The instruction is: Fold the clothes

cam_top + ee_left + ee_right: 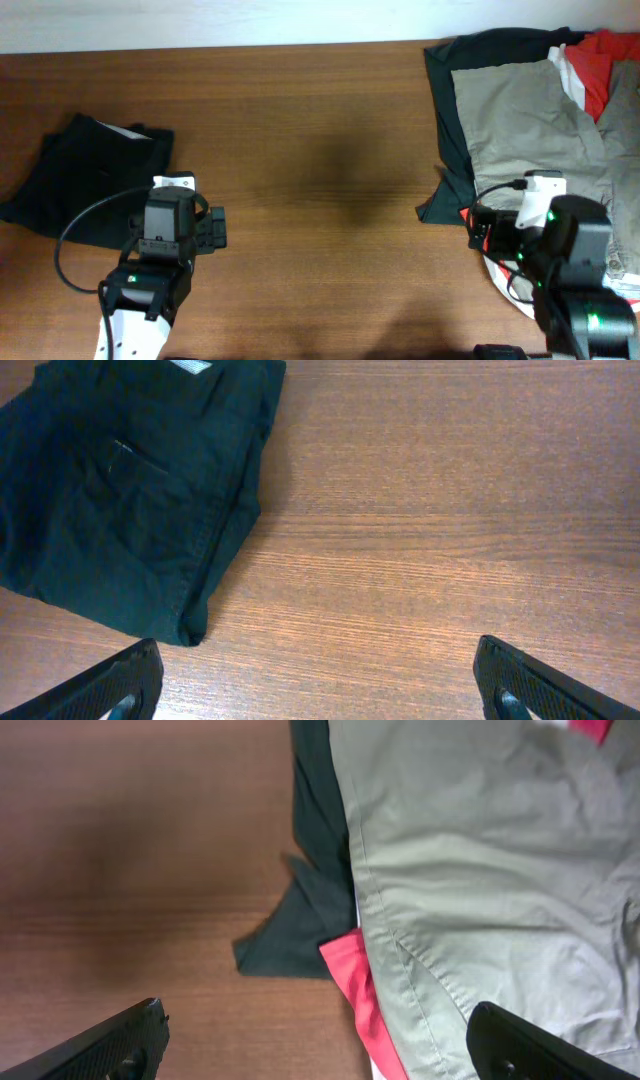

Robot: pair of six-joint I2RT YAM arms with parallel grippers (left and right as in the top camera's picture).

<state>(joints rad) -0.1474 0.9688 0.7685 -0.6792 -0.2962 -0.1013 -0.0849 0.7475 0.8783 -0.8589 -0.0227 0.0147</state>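
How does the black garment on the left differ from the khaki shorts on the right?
The black garment is folded into a compact bundle; the khaki shorts lie spread out and wrinkled, covering more area. The black garment sits alone on the bare table; the khaki shorts lie on a pile with a red garment and dark cloth. Their colours differ, black against pale grey-khaki. Both are soft fabric.

I get even, dim warm light; a soft shadow darkens the middle of the table (340, 170) overhead. Both wrist views look sharp, though the black garment (110, 510) swallows detail
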